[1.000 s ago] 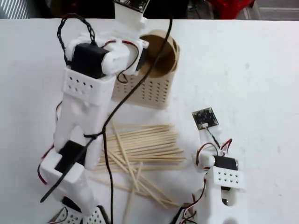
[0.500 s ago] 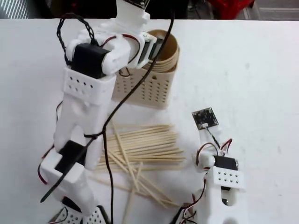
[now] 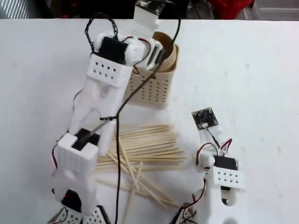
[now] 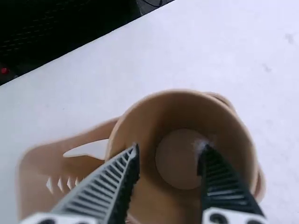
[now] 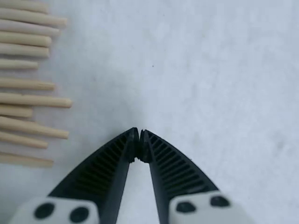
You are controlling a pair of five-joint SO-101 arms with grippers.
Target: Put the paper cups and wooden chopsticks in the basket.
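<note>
The left arm (image 3: 100, 100) stretches far forward, its 2 white links nearly in line and its wrist bent down at the end. The left hand (image 4: 168, 156) points downward with its 2 ribbed black fingers spread apart. The right arm (image 3: 223, 179) sits folded low, and the right hand (image 5: 139, 135) has its fingertips pressed together.

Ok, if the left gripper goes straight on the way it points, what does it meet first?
Probably the paper cup, at its inner bottom; it sits in the basket. Depth is unclear.
</note>
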